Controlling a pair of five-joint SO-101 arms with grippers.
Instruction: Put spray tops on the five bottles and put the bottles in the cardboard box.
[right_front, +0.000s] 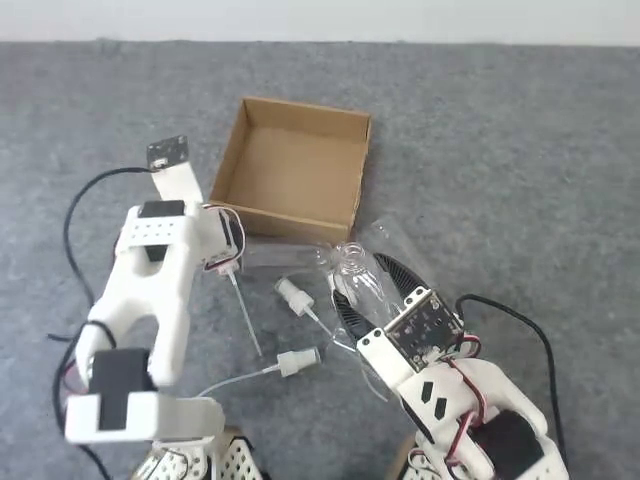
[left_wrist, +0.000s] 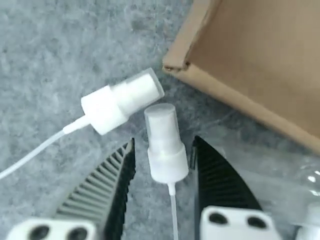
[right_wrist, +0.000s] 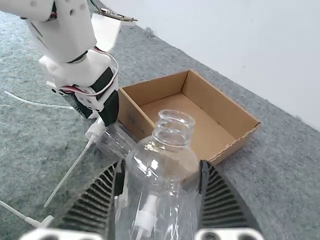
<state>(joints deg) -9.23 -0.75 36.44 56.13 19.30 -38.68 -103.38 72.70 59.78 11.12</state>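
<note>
- The left gripper sits left of centre in the high view. Its jaws are slightly parted on either side of a white plastic spray top with a thin dip tube; contact is unclear.
- The open brown cardboard box stands in the upper centre.
- A second spray top and a third spray top lie at lower centre on the grey carpet.
- The right gripper, at the lower right, has its jaws pressed against a clear uncapped plastic bottle.
</note>
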